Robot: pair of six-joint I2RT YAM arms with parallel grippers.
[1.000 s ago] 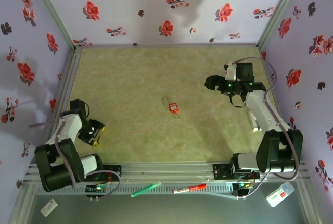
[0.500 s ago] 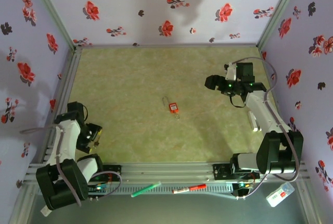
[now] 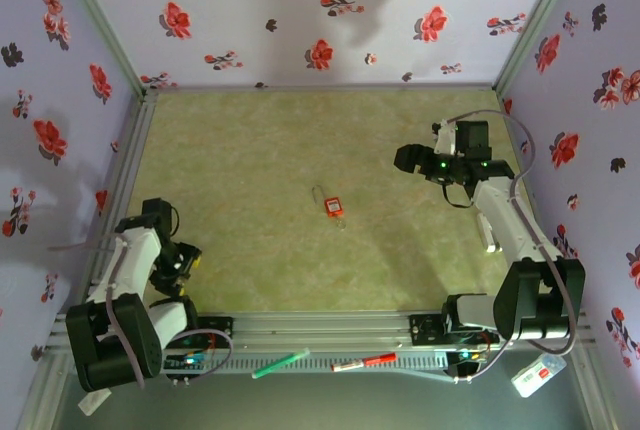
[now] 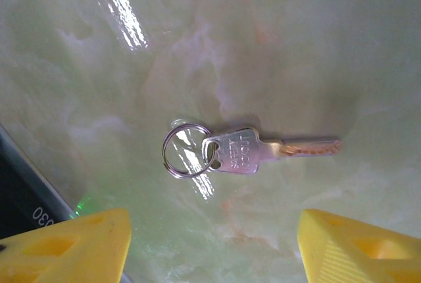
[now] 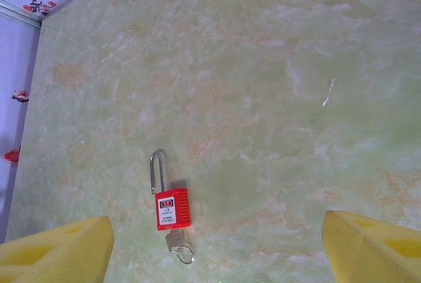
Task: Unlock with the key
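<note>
The key is lying flat on the table between the spread, empty fingers of my left gripper; closing too high, I am risking skating it away. The padlock is sitting mid-table, well apart, with my right gripper facing it, also gaping.

The key has two short lines of stamped letters on its head, too blurred to spell out. A dark strip along the edge of the bench shows white digits that read "030". The red padlock carries a white label with a small red mark and fine print, too small to read.
</note>
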